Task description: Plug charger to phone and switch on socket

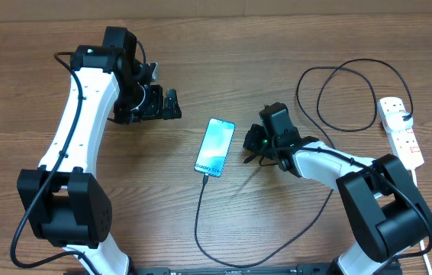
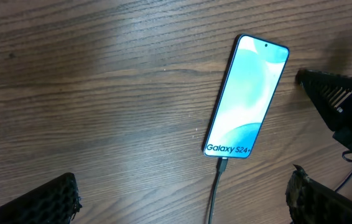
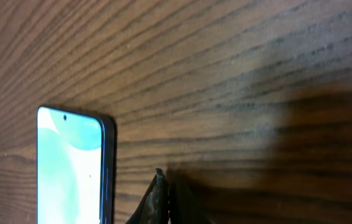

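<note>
With charger [image 2: 221, 167] in phone [image 1: 215, 147], right gripper [image 1: 251, 155] shut empty, left gripper [image 1: 173, 105] spread: risks snagging its loop reaching for socket [image 1: 401, 130], unplugging.

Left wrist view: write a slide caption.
Slim blue-screened phone on wooden table, thin black charger cable plugged into its end.

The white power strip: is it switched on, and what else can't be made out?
Socket: overhead, switches too small to read; absent from both wrist views.
Right gripper: right wrist view, bottom edge cuts off all but its tip.
Phone: right wrist view, lower end cut off by the bottom edge.
</note>
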`<state>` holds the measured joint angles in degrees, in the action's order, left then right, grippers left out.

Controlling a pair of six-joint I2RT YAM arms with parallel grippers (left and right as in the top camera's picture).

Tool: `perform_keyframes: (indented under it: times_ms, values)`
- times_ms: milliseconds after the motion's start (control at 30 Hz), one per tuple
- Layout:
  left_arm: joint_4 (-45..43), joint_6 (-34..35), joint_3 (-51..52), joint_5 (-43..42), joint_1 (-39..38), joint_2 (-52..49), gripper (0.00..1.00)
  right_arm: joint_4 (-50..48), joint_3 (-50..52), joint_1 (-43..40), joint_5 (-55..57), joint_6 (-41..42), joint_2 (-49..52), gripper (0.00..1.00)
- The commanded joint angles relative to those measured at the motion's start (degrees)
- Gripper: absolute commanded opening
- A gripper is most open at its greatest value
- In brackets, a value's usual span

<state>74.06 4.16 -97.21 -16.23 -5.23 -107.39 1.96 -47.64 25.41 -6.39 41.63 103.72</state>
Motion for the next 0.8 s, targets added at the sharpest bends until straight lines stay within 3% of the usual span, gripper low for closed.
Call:
perform_keyframes:
  times_ms: [0, 767]
  values:
    - [0.0, 0.3, 0.0, 0.3, 0.1, 0.6, 1.0, -1.5, 0.8, 1.2, 1.9, 0.6, 1.9, 0.04]
    - [0.0, 0.3, 0.0, 0.3, 0.1, 0.6, 1.0, -11.9, 0.8, 4.0, -0.5, 0.3, 6.3, 0.08]
